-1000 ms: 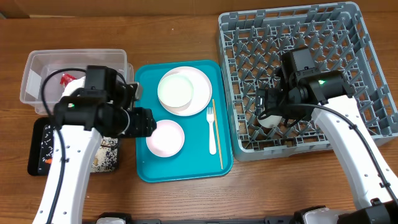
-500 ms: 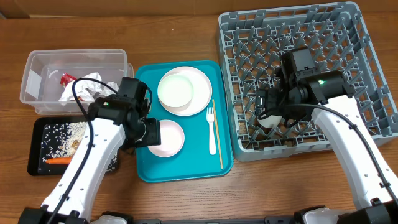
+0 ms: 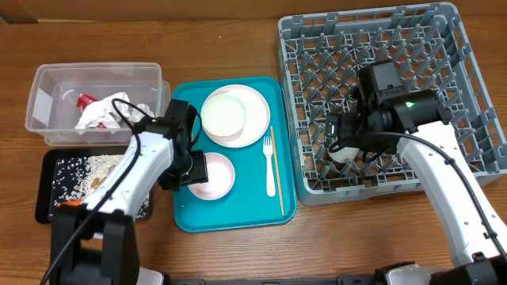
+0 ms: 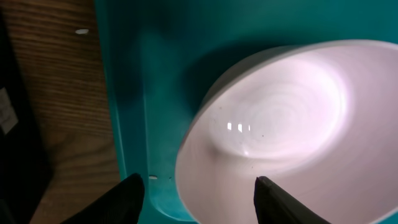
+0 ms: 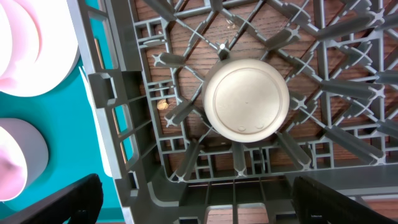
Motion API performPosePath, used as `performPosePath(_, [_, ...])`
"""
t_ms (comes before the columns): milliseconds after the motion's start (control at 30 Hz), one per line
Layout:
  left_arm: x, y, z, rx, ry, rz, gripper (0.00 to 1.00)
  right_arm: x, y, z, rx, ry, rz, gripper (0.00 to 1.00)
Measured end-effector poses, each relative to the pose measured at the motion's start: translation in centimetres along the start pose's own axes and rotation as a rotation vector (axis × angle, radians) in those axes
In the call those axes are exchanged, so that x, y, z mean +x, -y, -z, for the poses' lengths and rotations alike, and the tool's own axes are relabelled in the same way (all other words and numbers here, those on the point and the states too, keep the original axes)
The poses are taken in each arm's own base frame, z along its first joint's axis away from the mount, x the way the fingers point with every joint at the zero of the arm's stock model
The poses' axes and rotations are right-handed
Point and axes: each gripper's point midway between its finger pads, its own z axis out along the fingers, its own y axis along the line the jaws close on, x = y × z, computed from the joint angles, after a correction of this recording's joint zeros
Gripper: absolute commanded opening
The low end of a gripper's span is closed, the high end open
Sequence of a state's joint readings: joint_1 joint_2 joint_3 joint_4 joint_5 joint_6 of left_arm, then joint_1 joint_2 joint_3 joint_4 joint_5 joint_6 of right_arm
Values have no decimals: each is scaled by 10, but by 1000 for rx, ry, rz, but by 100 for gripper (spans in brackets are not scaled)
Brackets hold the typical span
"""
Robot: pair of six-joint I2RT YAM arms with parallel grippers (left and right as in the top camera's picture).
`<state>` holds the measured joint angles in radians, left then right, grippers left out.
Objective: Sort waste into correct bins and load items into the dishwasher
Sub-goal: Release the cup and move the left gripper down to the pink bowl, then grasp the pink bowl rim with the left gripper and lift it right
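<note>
Brown wooden table (image 3: 238,32), seen from above: the white bowl (image 3: 218,178) sits mouth-up at the near left of the teal tray (image 3: 230,218). It is round, so it has no long axis to line up on. I judge it light, stiff and glossy, probably slick, so the rim is the place to take it, with one finger inside and one outside. My left gripper (image 4: 198,186) hangs over its left rim, jaws partly apart and holding nothing. One finger is over the tray, the other over the bowl's hollow. Farther back, a second bowl (image 3: 223,115) rests on the plate (image 3: 255,119). To the right lie the fork (image 3: 268,166) and the wooden stick (image 3: 276,170), both running near to far. Beyond them, in the grey dish rack (image 3: 467,87), the small cup (image 5: 247,99) stands upside down among the pegs. My right gripper (image 5: 199,199) is spread wide above it, empty.
</note>
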<state>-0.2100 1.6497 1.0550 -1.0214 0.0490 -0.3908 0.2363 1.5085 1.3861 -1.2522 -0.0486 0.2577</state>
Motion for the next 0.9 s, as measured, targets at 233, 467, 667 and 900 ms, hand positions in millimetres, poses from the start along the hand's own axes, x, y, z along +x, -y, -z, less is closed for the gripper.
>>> performPosePath(233, [2, -1, -15, -17, -49, 6, 51, 0, 0, 0, 0, 0, 0, 100])
performPosePath(467, [-1, 0, -18, -14, -43, 10, 22, 2, 1, 0, 3, -7, 0, 100])
performPosePath(667, [0, 2, -18, -4, -49, -3, 4, 3, 1, 0, 4, -12, -1, 100])
performPosePath(900, [8, -2, -12, -24, -88, 0, 4, 3, 1, 0, 4, -11, 0, 100])
